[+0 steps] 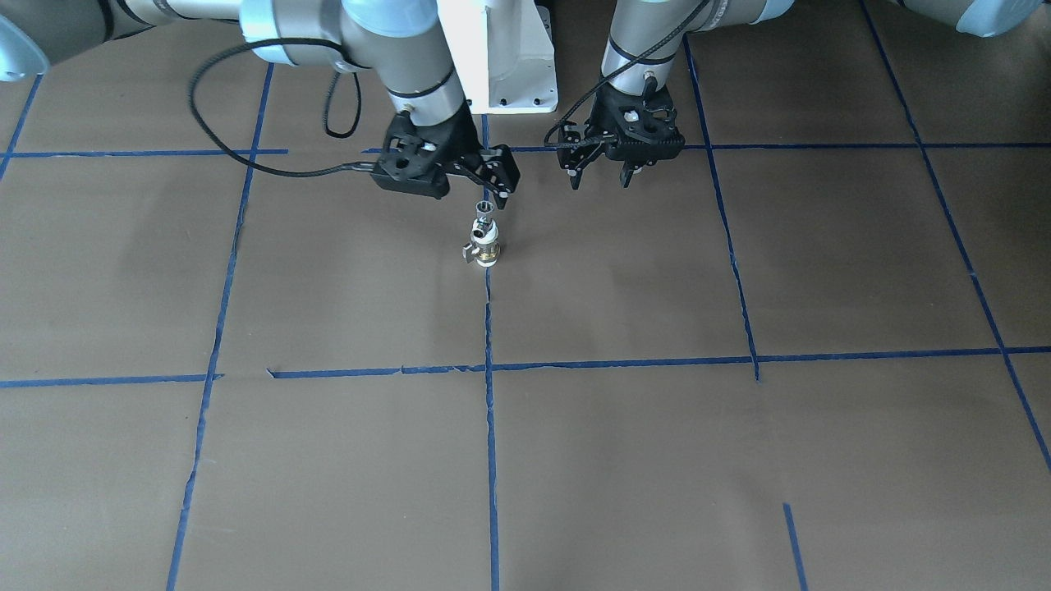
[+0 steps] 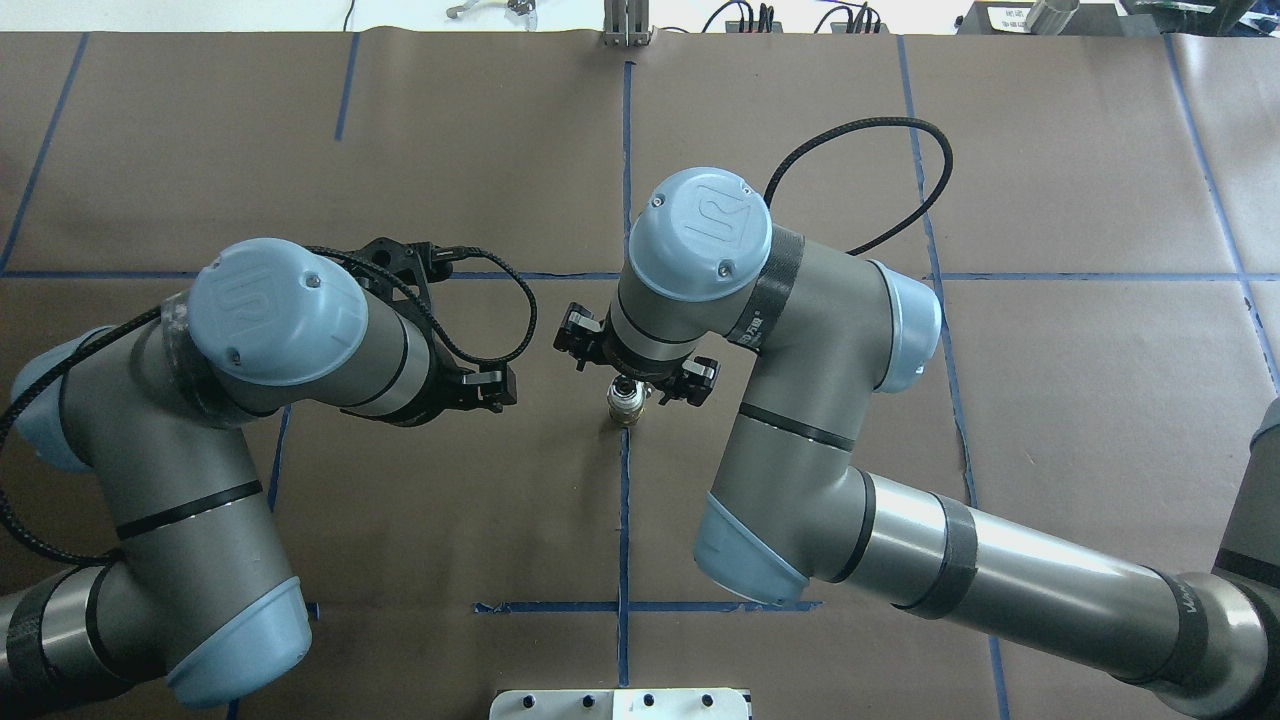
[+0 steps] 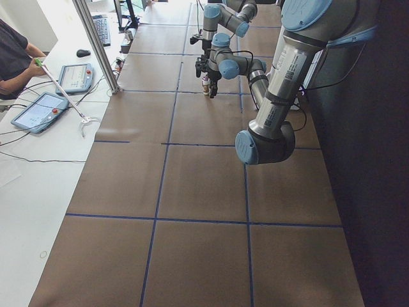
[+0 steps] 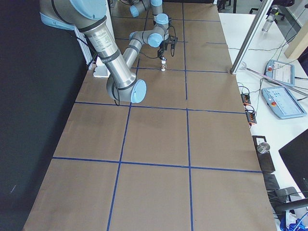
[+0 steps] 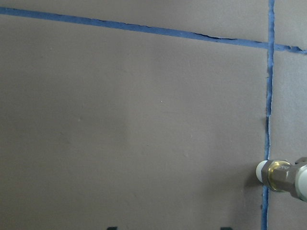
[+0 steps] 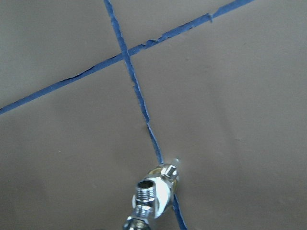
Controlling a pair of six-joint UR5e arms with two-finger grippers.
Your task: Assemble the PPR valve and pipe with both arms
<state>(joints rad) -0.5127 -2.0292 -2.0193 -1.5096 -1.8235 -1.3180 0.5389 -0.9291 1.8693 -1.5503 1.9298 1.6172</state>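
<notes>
The PPR valve (image 1: 485, 249) stands upright on the bench (image 1: 739, 460), right on a blue tape line (image 1: 490, 427) that runs near to far down the middle of the brown covering. The pipe (image 1: 485, 211) sits on top of it with its round threaded opening facing up, so the two make one short stack. Whether they are fully joined I cannot tell. In the front-facing view the valve's small handle sticks out to the left.

The right end effector (image 1: 499, 187) hangs just above the stack (it comes in from the left side of the front-facing view). It is released and grips nothing. The overhead view shows its fingers wide apart on either side of the wrist, with the stack below them. Its wrist camera shows the pipe's open end and the brass of the valve beneath at the bottom edge, with no fingers around them.

The left end effector (image 1: 600, 174) hovers to the right of the stack in the front-facing view, clear of it. It is released and empty, both fingertips pointing down at the covering. Its wrist camera catches only the valve at the right edge, a white end and a brass ring, touching the tape.
</notes>
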